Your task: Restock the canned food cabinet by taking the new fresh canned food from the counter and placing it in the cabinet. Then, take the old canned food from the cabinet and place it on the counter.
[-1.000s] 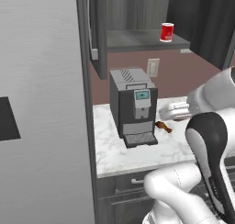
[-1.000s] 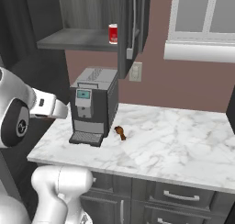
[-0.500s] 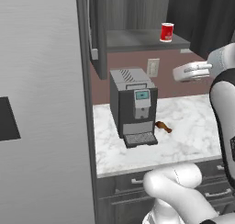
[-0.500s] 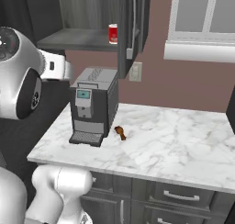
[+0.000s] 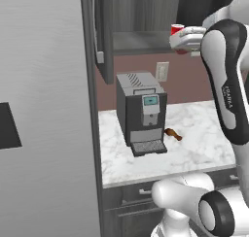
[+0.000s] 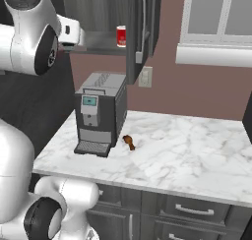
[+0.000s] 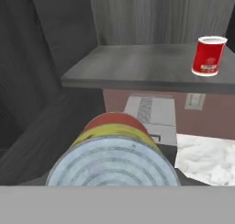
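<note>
Now the raised arm levels with the cabinet (image 7: pixel 137 67) shelf, jaws clenched on the yellow-and-red can (image 7: pixel 114 149).

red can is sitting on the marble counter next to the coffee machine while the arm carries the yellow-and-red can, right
Not quite. The red can stands on the cabinet shelf, not on the counter beside the coffee machine; the hand view shows it plainly. The rest holds: the arm carries the yellow-and-red can.

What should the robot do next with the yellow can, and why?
Probably carry it forward over the shelf. The hand holds the yellow-and-red can just short of the open cabinet, with bare shelf left of the red can.
</note>
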You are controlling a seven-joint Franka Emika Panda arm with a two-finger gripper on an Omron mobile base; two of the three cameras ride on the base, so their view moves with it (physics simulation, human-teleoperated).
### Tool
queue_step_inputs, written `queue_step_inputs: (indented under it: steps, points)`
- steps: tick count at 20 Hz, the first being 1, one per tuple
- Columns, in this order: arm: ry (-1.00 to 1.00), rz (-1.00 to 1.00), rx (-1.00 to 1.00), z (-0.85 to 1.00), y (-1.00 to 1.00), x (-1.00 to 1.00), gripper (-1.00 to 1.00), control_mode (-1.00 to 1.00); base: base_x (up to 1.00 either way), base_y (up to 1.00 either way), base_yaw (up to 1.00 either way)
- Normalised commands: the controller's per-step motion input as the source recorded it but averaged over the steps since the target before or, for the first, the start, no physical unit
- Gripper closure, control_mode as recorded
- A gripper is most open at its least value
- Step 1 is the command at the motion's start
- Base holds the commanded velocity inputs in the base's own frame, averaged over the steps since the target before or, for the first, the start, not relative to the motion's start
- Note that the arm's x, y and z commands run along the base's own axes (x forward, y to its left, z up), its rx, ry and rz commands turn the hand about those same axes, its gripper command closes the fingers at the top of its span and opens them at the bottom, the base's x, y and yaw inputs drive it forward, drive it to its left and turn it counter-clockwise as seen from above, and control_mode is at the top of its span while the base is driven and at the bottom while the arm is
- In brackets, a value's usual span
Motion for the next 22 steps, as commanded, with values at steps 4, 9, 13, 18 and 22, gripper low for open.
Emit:
queue_step_inputs:
  steps: [4, 9, 13, 18, 22]
  points:
    - [0.07, -0.02, -0.06, -0.13, 0.02, 0.79, 1.00, -1.00, 0.00, 0.00, 0.00]
    - [0.00, 0.00, -0.18, -0.40, 0.16, 0.60, 1.00, -1.00, 0.00, 0.00, 0.00]
    - [0.00, -0.01, -0.12, -0.18, 0.21, 0.57, 1.00, -1.00, 0.00, 0.00, 0.00]
    - [0.00, -0.01, -0.01, 0.00, 0.01, 0.66, 1.00, -1.00, 0.00, 0.00, 0.00]
    - [0.01, 0.00, 0.00, 0.00, 0.00, 0.69, 1.00, -1.00, 0.00, 0.00, 0.00]
